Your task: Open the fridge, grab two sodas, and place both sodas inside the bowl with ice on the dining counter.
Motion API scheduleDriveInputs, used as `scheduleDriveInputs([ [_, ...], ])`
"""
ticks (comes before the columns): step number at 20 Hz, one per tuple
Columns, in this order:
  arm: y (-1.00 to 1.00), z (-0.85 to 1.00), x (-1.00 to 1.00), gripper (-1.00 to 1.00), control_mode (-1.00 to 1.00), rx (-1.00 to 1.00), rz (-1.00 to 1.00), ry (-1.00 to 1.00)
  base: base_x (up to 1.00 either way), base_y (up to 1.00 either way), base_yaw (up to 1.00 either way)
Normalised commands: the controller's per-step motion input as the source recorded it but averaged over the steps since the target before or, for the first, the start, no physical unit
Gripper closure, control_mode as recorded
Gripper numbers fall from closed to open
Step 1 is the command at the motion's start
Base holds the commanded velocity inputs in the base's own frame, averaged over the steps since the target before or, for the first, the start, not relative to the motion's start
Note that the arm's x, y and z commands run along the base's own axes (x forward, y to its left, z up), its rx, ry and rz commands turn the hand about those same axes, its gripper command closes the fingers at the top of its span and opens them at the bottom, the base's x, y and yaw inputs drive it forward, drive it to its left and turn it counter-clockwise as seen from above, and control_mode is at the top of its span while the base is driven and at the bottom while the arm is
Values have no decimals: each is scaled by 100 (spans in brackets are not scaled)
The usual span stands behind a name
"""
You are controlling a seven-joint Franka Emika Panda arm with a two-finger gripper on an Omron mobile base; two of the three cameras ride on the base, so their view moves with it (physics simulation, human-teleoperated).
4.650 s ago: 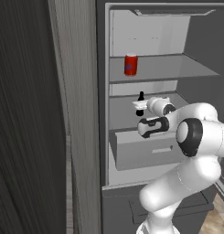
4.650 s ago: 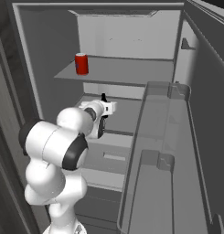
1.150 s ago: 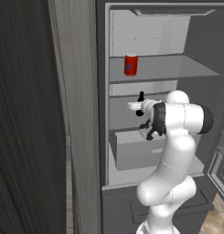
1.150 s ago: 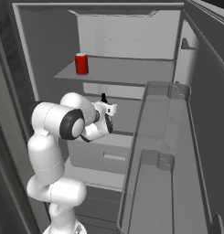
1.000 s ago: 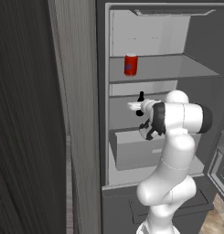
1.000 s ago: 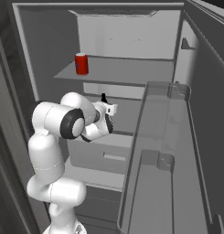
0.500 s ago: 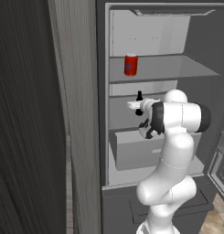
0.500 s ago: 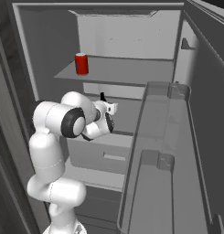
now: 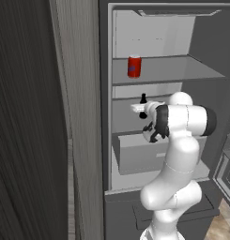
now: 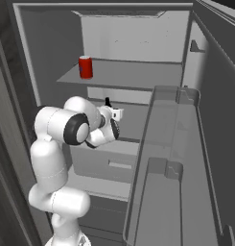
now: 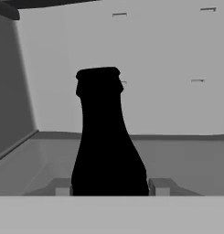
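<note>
Inside the open fridge point(image 9: 201, 84): white arm reaching onto the middle shelf point(image 10: 133, 113), pincer point(image 11: 109, 187) closed against the lower body of the slim dark bottle point(image 11: 106, 151). In the hand view, bottle dead centre and upright, one grey fingertip point(image 11: 63, 187) pressed to its left flank and the other tight against its right, no gap visible on either side. Neck and cap of the bottle point(image 9: 143, 99) standing clear above the hand in the left base view, just ahead of the arm's wrist; same black neck point(image 10: 108, 102) poking up beside the white hand in the right base view. Label not readable from any angle.

One shelf up, the short red can point(image 9: 134, 65) with a blue mark, upright near the left front edge of the upper shelf point(image 9: 182, 70), well apart from the pincer; seen again at the left end of that shelf point(image 10: 85, 67) from the other side. Below the bottle's shelf, a pale grey drawer point(image 9: 140, 154), closed. Fridge door point(image 10: 195, 158) swung wide to the right, its clear bins facing the camera. Wood-grain cabinet panel point(image 9: 41, 122) to the left of the fridge.
</note>
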Motion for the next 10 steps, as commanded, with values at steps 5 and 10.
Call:
scheduleDriveInputs([
  [5, -9, -12, -63, 100, -100, 1, -2, -9, 0, 0, 0],
  [10, -6, 3, -94, 100, -100, 2, 0, -14, 0, 0, 0],
])
